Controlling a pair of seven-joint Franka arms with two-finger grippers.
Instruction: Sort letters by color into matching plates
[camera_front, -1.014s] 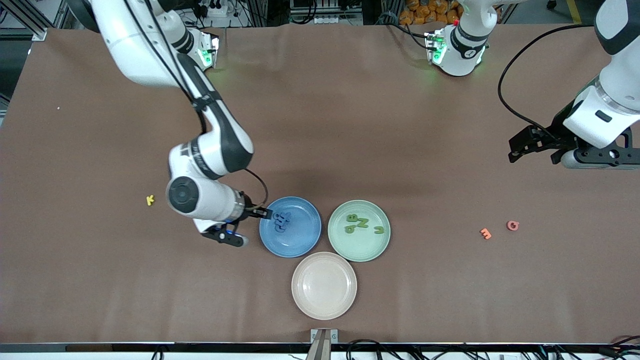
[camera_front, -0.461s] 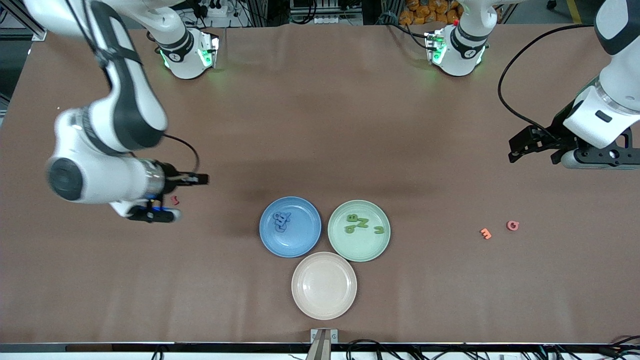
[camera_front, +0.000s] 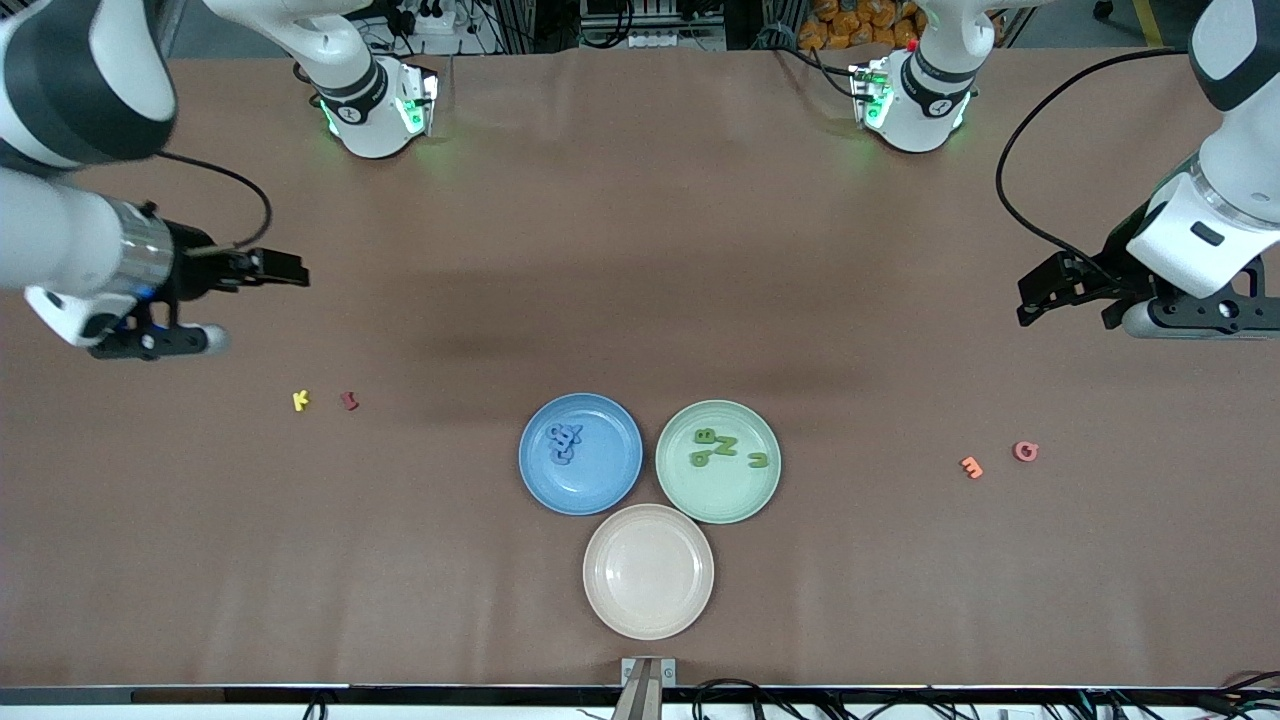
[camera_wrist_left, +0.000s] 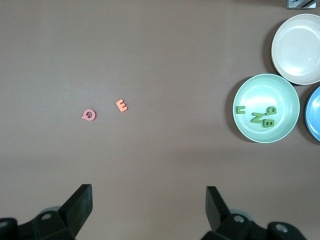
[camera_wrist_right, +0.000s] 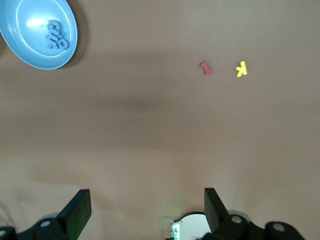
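A: Both pairs of jaws stand apart and empty. The right gripper (camera_front: 285, 268) hangs over bare brown table (camera_front: 640, 250) at its arm's end.

B: Which loose letters are closest to it?

A: The tiny red letter (camera_front: 349, 401) and yellow K (camera_front: 300, 401), side by side (nearer the front camera than it).

B: The left gripper (camera_front: 1040, 293)?

A: Waiting; its wrist view shows the pink Q (camera_wrist_left: 89, 115) and orange E (camera_wrist_left: 121, 105), the right wrist view doesn't. The beige-pink round plate (camera_front: 648, 610) sits empty.

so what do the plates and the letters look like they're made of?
Plates: blue plate, green plate and beige plate look like matte plastic or melamine, with uniform colour and soft broad sheen; could be glazed ceramic.
Letters: the yellow letter, red letter, orange letter and pink letter look like foam or soft plastic, being chunky, solid-coloured and without glare. Not certain.
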